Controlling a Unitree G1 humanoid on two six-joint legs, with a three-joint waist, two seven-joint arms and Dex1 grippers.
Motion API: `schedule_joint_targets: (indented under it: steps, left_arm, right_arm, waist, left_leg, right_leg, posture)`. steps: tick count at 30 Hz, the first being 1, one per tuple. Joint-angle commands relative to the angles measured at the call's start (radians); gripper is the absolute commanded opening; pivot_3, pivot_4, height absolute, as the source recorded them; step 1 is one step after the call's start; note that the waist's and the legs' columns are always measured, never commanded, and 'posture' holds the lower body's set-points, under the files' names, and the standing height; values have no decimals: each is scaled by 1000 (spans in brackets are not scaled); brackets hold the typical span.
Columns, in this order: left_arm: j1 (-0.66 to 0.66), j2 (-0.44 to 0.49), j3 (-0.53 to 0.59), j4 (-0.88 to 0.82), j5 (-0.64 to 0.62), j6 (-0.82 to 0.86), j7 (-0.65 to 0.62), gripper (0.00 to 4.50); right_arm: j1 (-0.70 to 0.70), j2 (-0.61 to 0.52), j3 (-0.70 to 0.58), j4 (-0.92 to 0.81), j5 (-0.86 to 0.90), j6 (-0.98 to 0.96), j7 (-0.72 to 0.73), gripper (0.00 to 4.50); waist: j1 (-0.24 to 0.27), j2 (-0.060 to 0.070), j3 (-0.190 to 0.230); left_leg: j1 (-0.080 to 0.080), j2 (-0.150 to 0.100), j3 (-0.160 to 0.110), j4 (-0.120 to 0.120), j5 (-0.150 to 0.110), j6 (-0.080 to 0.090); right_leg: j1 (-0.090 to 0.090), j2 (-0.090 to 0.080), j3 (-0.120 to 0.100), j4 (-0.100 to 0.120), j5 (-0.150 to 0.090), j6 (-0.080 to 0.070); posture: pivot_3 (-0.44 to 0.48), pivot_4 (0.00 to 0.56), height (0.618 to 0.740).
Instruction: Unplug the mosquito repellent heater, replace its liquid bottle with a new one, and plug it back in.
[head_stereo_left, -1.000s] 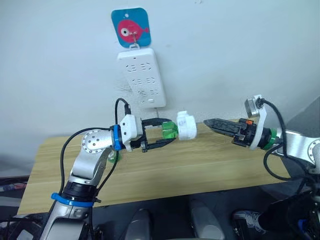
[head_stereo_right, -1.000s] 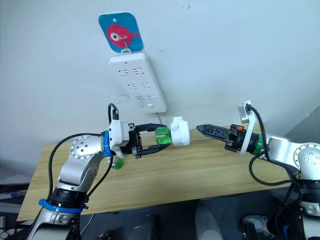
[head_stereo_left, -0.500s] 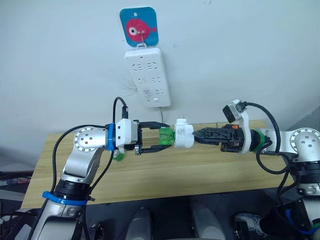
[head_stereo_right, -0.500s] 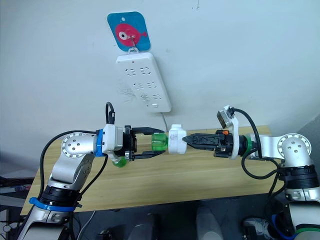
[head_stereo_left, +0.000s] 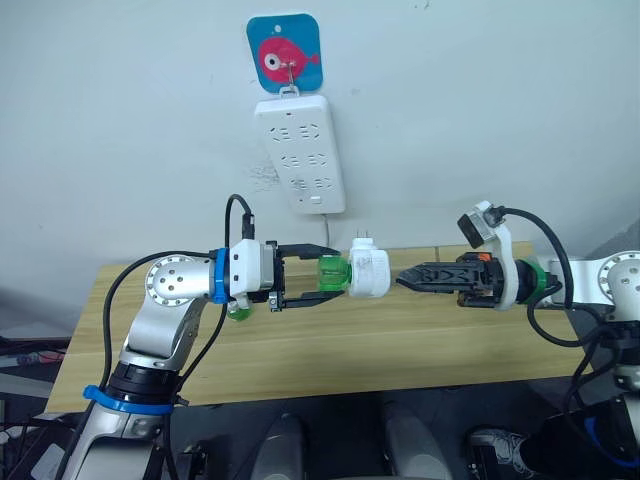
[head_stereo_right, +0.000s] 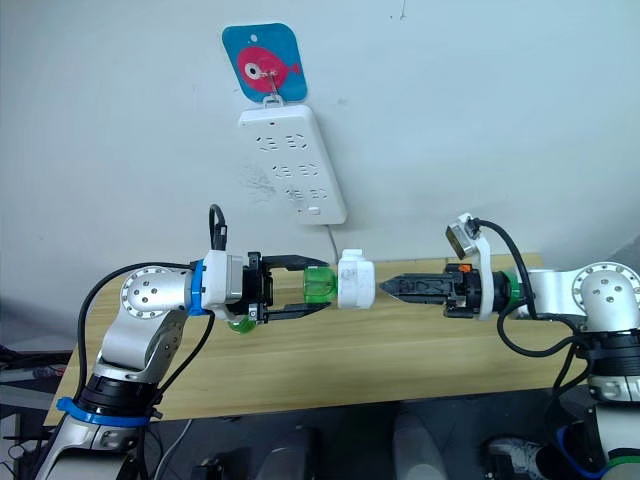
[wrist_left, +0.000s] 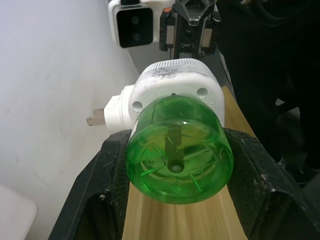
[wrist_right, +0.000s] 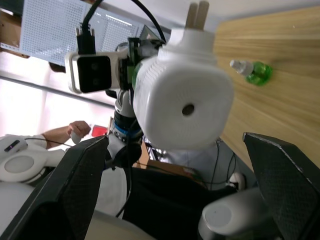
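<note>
left eye view has one mosquito repellent heater (head_stereo_left: 369, 273) held up in the air above the wooden table (head_stereo_left: 400, 345), right around the middle of the frame, with its two metal prongs sticking up toward 12 o'clock. one green liquid bottle (head_stereo_left: 333, 274) is attached to it on the 9 o'clock side, and the left gripper (head_stereo_left: 318, 275) has its two black fingers pinching that bottle from either side. the left wrist view shows the bottle's round bottom squeezed between both fingers.

right gripper (head_stereo_left: 404, 279) sits at 3 o'clock from the heater, tip pointing at it, very close but i can't tell if it's touching. in the right wrist view its two fingers are spread wide on either side of the heater's vent hole face, so it's not gripping anything.

a second green bottle (wrist_right: 252, 71) stands on the table, so two bottles total. one white power strip (head_stereo_left: 301, 153) hangs on the wall at 12 o'clock, under one blue fish hook (head_stereo_left: 285, 52).
</note>
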Motion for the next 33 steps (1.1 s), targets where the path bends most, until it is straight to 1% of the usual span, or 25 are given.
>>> schedule_joint_targets:
  steps: [1, 7, 15, 26, 29, 30, 31, 32, 33]
  left_arm:
    - [7, -10, 4, -62, -33, -7, 5, 2332]
    - [4, -25, 2, -66, -37, 0, 13, 2332]
    - [26, -37, -11, -95, -45, 1, 21, 2332]
    - [53, -39, -25, -100, -30, -23, 19, 2332]
    - [49, -47, -29, -90, -22, -31, 27, 2332]
    - [46, -50, -30, -85, -20, -35, 29, 2332]
    - [44, -52, -31, -82, -19, -38, 30, 2332]
    - [42, -55, -32, -80, -17, -39, 33, 2332]
    - [40, -57, -32, -78, -16, -40, 35, 2332]
  right_arm:
    - [8, 27, -24, -9, 30, -9, 3, 4500]
    - [7, 64, -20, -8, 88, -29, -38, 4500]
    - [3, 117, 15, -22, 167, -69, -107, 4500]
    - [-16, 119, 51, -20, 245, -87, -148, 4500]
    - [-21, 118, 63, -28, 266, -88, -153, 3899]
    - [-23, 118, 67, -29, 268, -88, -153, 3614]
    - [-24, 118, 69, -30, 269, -89, -154, 3230]
    - [-24, 119, 71, -31, 269, -90, -154, 2995]
    - [-24, 120, 74, -33, 269, -90, -154, 2991]
  waist:
    - [-2, 0, 0]
    - [0, 0, 0]
    - [-1, 0, 0]
    - [1, 0, 0]
    - [1, 0, 0]
    - [1, 0, 0]
    - [1, 0, 0]
    - [1, 0, 0]
    - [1, 0, 0]
  left_leg:
    - [0, 0, 0, 0, 0, 0]
    - [0, 0, 0, 0, 0, 0]
    - [0, 0, 0, 0, 0, 0]
    - [0, 0, 0, 0, 0, 0]
    - [0, 0, 0, 0, 0, 0]
    - [0, 0, 0, 0, 0, 0]
    - [0, 0, 0, 0, 0, 0]
    - [0, 0, 0, 0, 0, 0]
    - [0, 0, 0, 0, 0, 0]
  right_leg:
    - [0, 0, 0, 0, 0, 0]
    - [0, 0, 0, 0, 0, 0]
    - [0, 0, 0, 0, 0, 0]
    - [0, 0, 0, 0, 0, 0]
    - [0, 0, 0, 0, 0, 0]
    - [0, 0, 0, 0, 0, 0]
    - [0, 0, 0, 0, 0, 0]
    - [0, 0, 0, 0, 0, 0]
    - [0, 0, 0, 0, 0, 0]
  posture:
    - [-90, 196, 734]
    - [-91, 194, 734]
    - [-86, 189, 734]
    - [-76, 187, 734]
    - [-74, 184, 734]
    - [-75, 183, 734]
    - [-76, 183, 734]
    - [-76, 183, 734]
    - [-76, 183, 734]
